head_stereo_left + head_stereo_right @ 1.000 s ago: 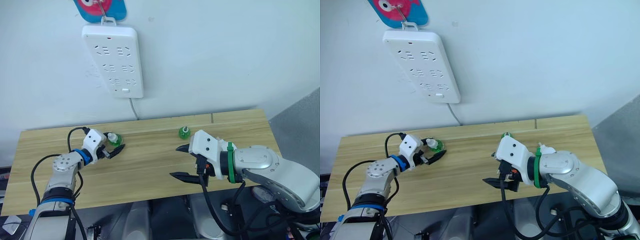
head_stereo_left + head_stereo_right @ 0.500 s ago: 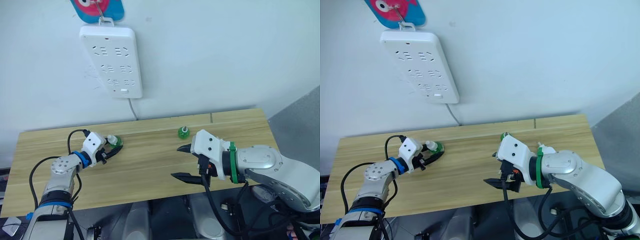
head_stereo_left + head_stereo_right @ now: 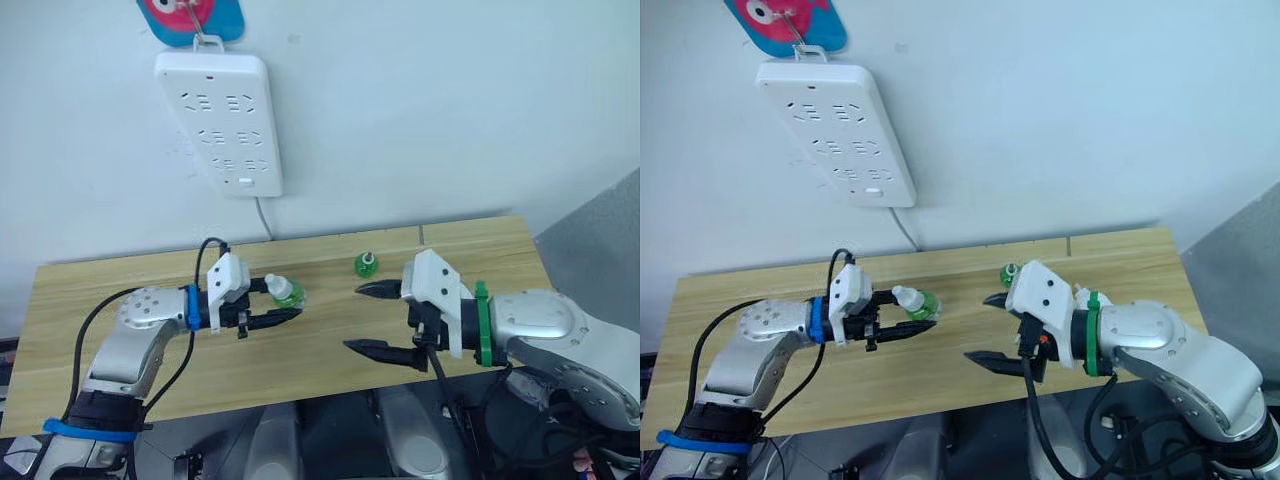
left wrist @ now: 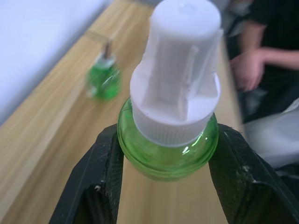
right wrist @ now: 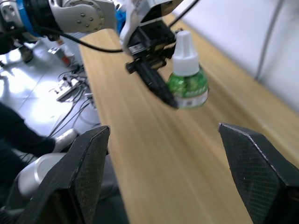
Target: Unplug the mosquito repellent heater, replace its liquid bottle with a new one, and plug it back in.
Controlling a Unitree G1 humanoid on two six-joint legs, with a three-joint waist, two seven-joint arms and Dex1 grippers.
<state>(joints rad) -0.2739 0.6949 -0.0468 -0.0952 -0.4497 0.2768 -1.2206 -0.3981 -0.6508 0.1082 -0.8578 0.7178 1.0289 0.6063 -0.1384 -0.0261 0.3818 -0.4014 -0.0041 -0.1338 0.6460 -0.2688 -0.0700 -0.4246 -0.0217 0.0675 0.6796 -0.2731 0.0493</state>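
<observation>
Wooden table (image 3: 300, 345) below power strip (image 3: 218, 122): my left gripper (image 3: 283, 305), clamped on capped bottle (image 3: 284, 292), has swung toward my wide-open right gripper (image 3: 373, 318); handover likely next.

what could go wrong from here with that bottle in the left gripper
The left gripper grips the capped green bottle only around its round glass belly, so it could slip or twist out. The right gripper hangs open close by, so the two arms might bump. The other green bottle stands near the right gripper and could be knocked over.
</observation>
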